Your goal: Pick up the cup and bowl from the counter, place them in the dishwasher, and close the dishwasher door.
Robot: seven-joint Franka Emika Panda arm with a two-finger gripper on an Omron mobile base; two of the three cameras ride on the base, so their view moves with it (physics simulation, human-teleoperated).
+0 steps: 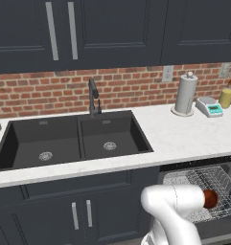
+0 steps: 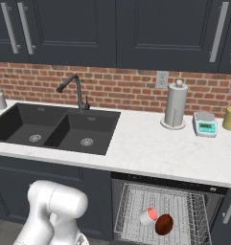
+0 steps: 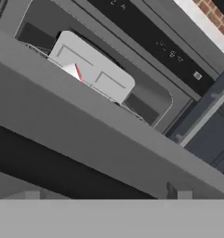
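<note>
Two dishes in rack, cup [image 2: 148, 216] tipped sideways, bowl [image 2: 164, 224] on edge

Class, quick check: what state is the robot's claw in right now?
Claw: cannot be told from the pictures; its tips are barely visible, with nothing seen between them.

The arm's white body hides part of the bowl [image 1: 211, 198] at the lower right of the left base view. The yellow jar [image 2: 230, 117] is cut by the right edge of the right base view. In the hand view, the cup [image 3: 75, 72] shows as a white wedge with a red sliver at upper left.
</note>
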